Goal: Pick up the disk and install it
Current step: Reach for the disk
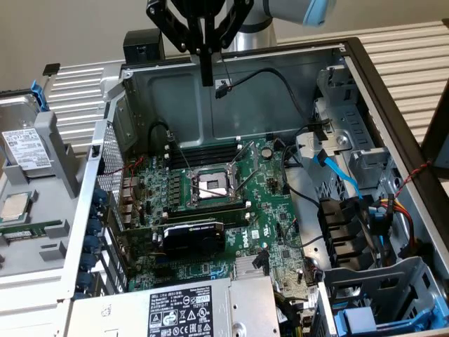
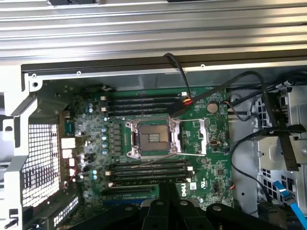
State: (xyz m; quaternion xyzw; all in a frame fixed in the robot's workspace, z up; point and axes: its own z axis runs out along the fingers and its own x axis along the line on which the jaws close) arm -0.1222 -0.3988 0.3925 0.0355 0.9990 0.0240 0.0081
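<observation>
In the exterior view the black gripper (image 1: 207, 77) hangs high over the rear part of an open computer case (image 1: 393, 119), its two fingers pressed together into one narrow bar with nothing between them. Below it lies the green motherboard (image 1: 273, 210) with an open CPU socket (image 1: 210, 186) in its middle, a black graphics card (image 1: 193, 235) nearer the camera, and a grey power supply (image 1: 189, 312) with a black-and-white label at the near edge. The disk (image 1: 24, 140) sits outside the case at the exterior view's left, lying flat on a grey rack (image 1: 62, 158), its white barcode label facing up and a blue plastic clip (image 1: 38, 95) showing at its far end. It is well apart from the gripper and nothing touches it. A small square silver CPU chip (image 1: 17, 205) lies on the same rack, just nearer the camera than the disk. A blue cable (image 1: 337, 172) runs along the drive cage at the exterior view's right. In the wrist view the gripper (image 2: 168, 188) looks straight down on the motherboard (image 2: 216, 158); the jaws stand closed and empty, their tips over the memory slots (image 2: 148, 167) beside the CPU socket (image 2: 153, 139). Black cables (image 2: 180, 76) cross the board near a round coin cell (image 2: 212, 106).
</observation>
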